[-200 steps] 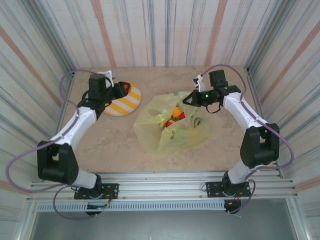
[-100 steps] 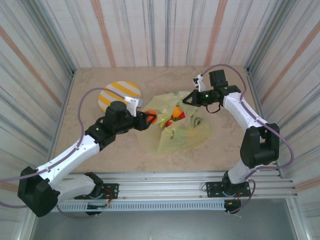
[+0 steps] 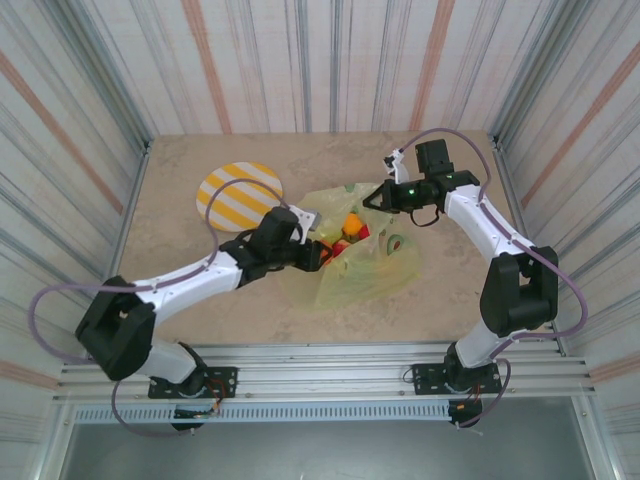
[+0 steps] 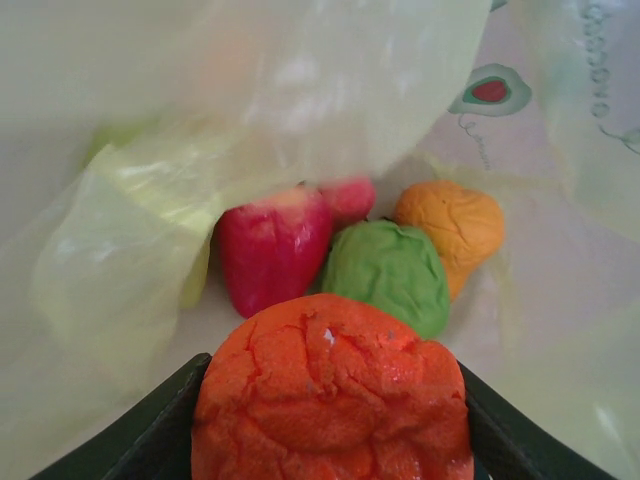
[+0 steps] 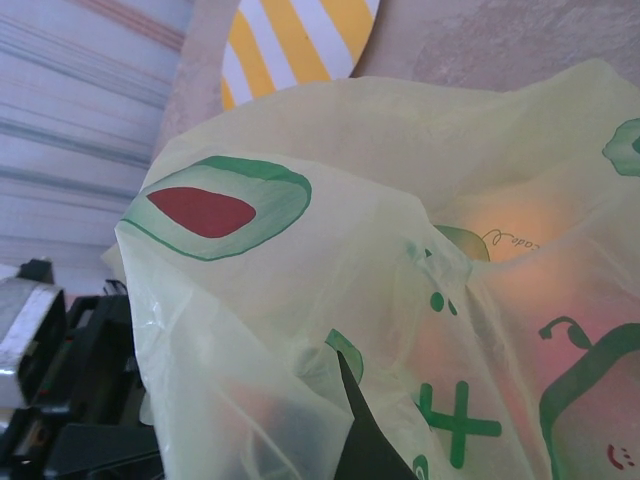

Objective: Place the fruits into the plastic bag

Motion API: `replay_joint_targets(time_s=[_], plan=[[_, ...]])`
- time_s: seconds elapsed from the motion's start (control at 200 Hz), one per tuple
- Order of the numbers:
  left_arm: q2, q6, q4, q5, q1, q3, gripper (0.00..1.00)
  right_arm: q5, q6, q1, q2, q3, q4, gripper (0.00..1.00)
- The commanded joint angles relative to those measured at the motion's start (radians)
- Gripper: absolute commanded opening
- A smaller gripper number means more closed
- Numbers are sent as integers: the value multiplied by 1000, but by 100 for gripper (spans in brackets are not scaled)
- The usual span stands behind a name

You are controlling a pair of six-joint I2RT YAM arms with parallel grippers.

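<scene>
Grip: left gripper [image 4: 330,440] closed on orange fruit [image 4: 330,395], one dark finger at each side, fruit filling the gap between them. Gripper and fruit sit just inside the mouth of the plastic bag [image 4: 300,90], film draped above and to both sides.

Beyond the held fruit, on the bag floor: red strawberry [image 4: 272,248], green piece [image 4: 388,275] touching it, yellow-orange fruit [image 4: 452,222] beside the green, small pink fruit [image 4: 350,198] tucked behind, yellow one behind the film at left.

Overhead: left gripper [image 3: 318,255] reaches into the bag from the near-left. Right gripper [image 3: 375,200] is at the far rim, apparently pinched on the film and holding the mouth up; its wrist view shows plastic bunched over a fingertip.

Progress, as judged: five fruits bagged, sixth inside the opening but not released. No fruit seen on striped plate [image 3: 238,195] or table [image 3: 200,295]. Left to do: let go, back out.
</scene>
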State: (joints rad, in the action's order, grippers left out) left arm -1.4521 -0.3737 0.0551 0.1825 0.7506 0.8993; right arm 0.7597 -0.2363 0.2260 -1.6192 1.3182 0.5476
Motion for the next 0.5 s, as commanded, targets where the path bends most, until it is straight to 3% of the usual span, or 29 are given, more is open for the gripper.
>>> replay_joint_targets(time_s=[0.0,0.496], plan=[[-77,33,-53,-3,4,77,57,0,-23,14,-18,42,11,0],[-334,-7,-130,-108,5,263,63,-5,-24,21,-12,32,6,0]])
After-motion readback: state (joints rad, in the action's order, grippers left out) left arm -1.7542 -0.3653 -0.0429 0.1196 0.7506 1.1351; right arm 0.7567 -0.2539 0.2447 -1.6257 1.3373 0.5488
